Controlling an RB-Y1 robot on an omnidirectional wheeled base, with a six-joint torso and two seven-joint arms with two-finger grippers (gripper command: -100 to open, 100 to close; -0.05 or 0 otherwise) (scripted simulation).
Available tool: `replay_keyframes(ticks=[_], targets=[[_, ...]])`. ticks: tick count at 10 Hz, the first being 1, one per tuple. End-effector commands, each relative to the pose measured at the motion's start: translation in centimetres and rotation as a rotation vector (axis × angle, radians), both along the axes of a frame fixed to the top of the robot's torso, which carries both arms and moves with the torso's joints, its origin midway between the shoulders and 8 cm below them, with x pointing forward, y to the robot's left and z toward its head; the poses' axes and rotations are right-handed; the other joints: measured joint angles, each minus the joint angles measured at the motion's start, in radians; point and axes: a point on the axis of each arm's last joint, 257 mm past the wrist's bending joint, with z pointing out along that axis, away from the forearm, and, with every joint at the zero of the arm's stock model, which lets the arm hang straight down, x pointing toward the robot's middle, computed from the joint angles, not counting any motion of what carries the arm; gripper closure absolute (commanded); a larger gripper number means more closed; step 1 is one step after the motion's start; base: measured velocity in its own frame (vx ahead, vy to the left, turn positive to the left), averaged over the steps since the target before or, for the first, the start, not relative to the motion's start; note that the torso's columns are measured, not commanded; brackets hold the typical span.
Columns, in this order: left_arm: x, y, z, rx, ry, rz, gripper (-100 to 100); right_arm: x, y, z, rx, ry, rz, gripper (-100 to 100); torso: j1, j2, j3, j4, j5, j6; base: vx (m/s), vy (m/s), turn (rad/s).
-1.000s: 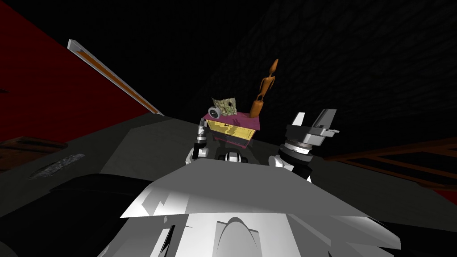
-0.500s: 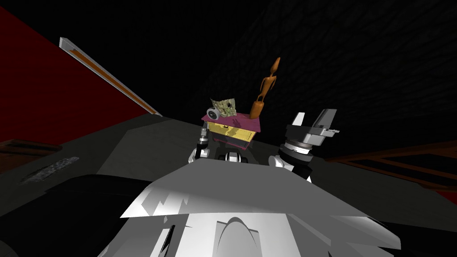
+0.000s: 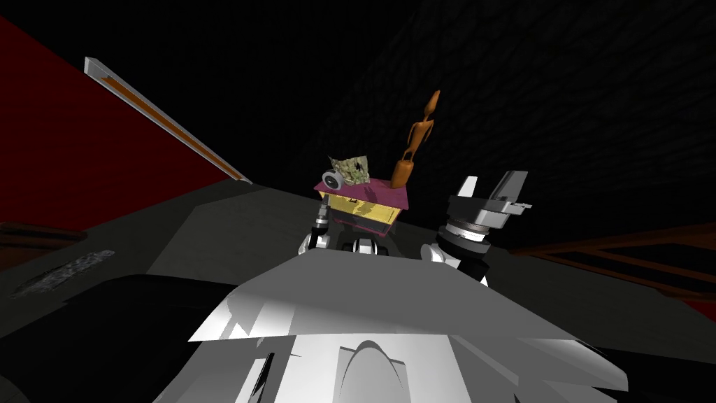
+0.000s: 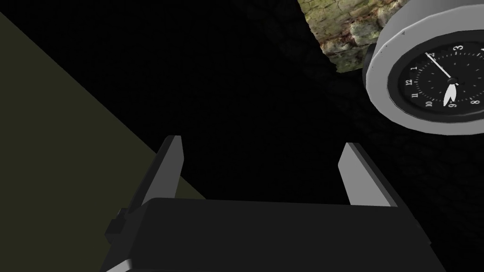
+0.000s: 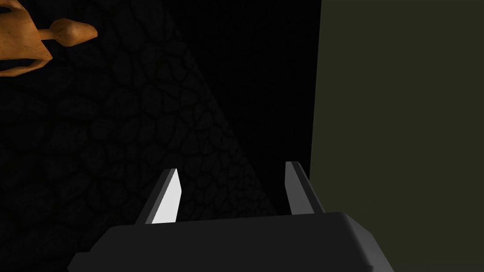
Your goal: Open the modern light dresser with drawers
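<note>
Magenta on top and yellow in front, the dresser [image 3: 361,205] is seen at far centre in the head view, no drawer drawn out, a clock [image 3: 333,179] and an orange figurine [image 3: 417,136] carried on it; the left pincer [image 3: 321,207] is held at its left edge, the right pincer [image 3: 489,185] raised apart to the right. In the left wrist view the fingers [image 4: 172,160] are spread wide on nothing, near the clock; in the right wrist view, likewise parted and empty. Opening is judged not begun: grasp and pull remain.

Clock [image 4: 422,101], grey rim, black dial [image 4: 442,78]: white numerals around the edge. Legible: 12, 1, 3, 8, 9, 10, 11. The numeral near the tip of the long hand cannot be made out. Remaining numerals are cut off from sight.
</note>
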Motion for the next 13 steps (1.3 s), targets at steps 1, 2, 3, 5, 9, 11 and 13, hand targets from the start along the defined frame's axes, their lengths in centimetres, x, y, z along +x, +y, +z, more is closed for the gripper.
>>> replay_keyframes(ticks=[1,2,3,5,9,11,13], targets=[[0.1,-0.2,-2.0,0.011,0.017,-0.008,-100,0.0,0.0,0.0,0.0,0.0,0.0,0,0.001,0.001,0.0,0.0,0.0,0.0,0.072,0.004,-0.019],[0.2,0.1,-3.3,0.01,0.046,-0.003,-100,0.0,0.0,0.0,0.0,0.0,0.0,0,0.001,0.001,0.001,0.0,0.0,0.0,0.059,0.004,-0.012],[0.2,-0.3,-3.6,0.017,0.035,-0.013,-100,0.0,0.0,0.0,0.0,0.0,0.0,0,0.001,0.002,0.001,0.0,0.0,0.0,0.063,-0.006,-0.019],[0.3,-0.1,-5.0,0.017,0.067,-0.007,-100,0.0,0.0,0.0,0.0,0.0,0.0,0,0.0,0.002,0.001,0.001,0.0,0.0,0.036,-0.001,-0.004],[0.2,-0.4,-8.2,0.028,0.108,-0.016,-100,0.0,0.0,0.0,0.0,0.0,0.0,0,0.0,-0.001,0.0,0.0,0.0,0.0,0.057,-0.003,-0.015],[0.0,-0.6,-9.8,0.032,0.129,-0.021,-100,0.0,0.0,0.0,0.0,0.0,0.0,0,0.001,0.001,0.001,0.0,0.0,0.0,0.06,0.003,-0.017],[-0.1,-0.9,-11.3,0.036,0.15,-0.026,-100,0.0,0.0,0.0,0.0,0.0,0.0,0,0.001,0.002,0.001,0.001,0.0,0.0,0.055,0.002,-0.012]])
